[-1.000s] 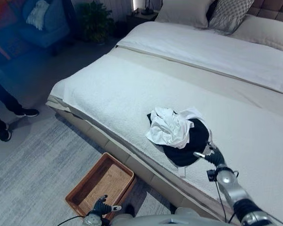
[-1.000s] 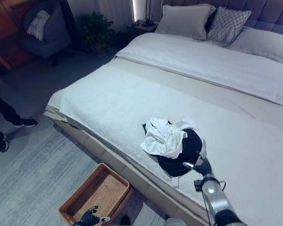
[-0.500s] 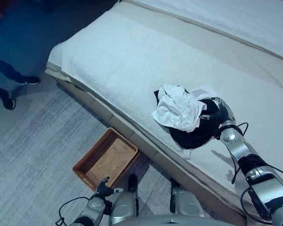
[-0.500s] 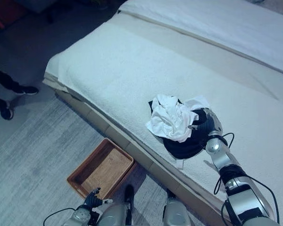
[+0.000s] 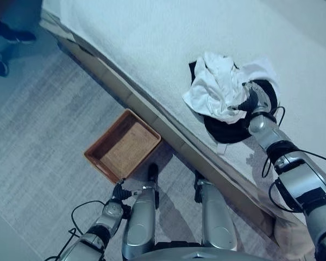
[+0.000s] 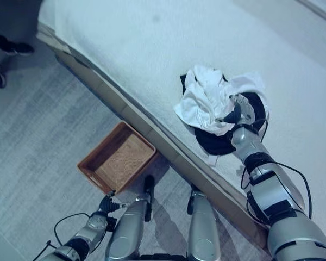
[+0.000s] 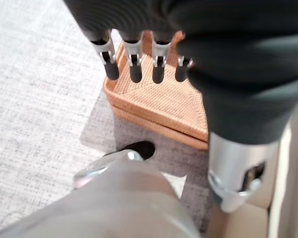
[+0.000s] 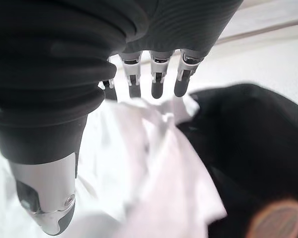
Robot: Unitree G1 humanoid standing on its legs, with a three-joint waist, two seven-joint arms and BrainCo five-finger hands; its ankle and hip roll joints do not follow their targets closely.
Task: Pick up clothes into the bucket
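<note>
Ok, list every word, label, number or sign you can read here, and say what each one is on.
None: no readable text anywhere.
White garment: no print.
Black garment: no print.
Basket: plain weave, no label.
Right hand on the clothes, left hand open above the basket: no markings.

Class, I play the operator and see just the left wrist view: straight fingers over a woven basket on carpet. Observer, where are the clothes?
Observer: On the bed, near its edge, lie the clothes, a white and black pile.
Operator: Is the right hand on them?
Observer: The right hand is over the pile, fingers straight, gripping nothing.
Operator: Anyone nearby?
Observer: A person's shoes show on the floor by the bed's corner.
</note>
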